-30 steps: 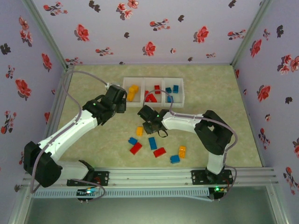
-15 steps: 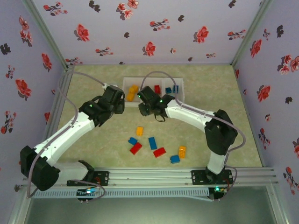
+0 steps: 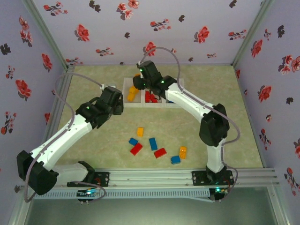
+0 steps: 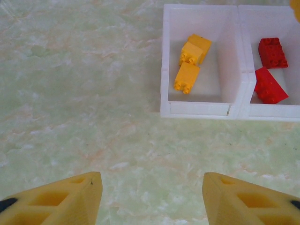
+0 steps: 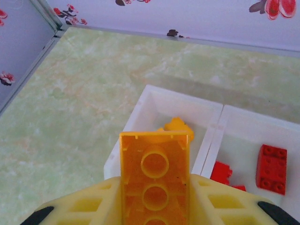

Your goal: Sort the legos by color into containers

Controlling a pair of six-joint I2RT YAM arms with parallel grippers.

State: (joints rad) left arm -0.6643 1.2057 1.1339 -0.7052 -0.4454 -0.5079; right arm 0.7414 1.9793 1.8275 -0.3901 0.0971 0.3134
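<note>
The left gripper (image 3: 116,100) hovers over the pale green marbled tabletop (image 3: 234,122) just near and left of the containers, its yellow fingers (image 4: 70,199) spread apart with nothing between them.

Beside it stands the row of three square white translucent plastic bins (image 3: 124,84). The left compartment holds orange-yellow studded bricks (image 4: 190,63). The middle one holds red studded bricks (image 4: 271,70).

Above the left part of that row, the right gripper (image 5: 155,187) is clamped on one orange-yellow studded plastic brick (image 5: 155,164). Its hollow underside faces the wrist camera. The left compartment, with a brick already in it, lies below and beyond the gripper. From overhead, this gripper (image 3: 141,80) sits at the far edge of the bins, and the arm behind it crosses the right compartment (whose contents cannot be told from here).

Nearer the arm bases, seven unsorted legos lie loose on the table, well apart from the bins:
- an orange-yellow brick (image 3: 139,131)
- a blue brick (image 3: 133,141)
- a red brick (image 3: 136,149)
- a second blue brick (image 3: 153,143)
- a second red brick (image 3: 160,153)
- another orange-yellow brick (image 3: 183,151)
- a third blue brick (image 3: 176,160) touching it on its near side
</note>
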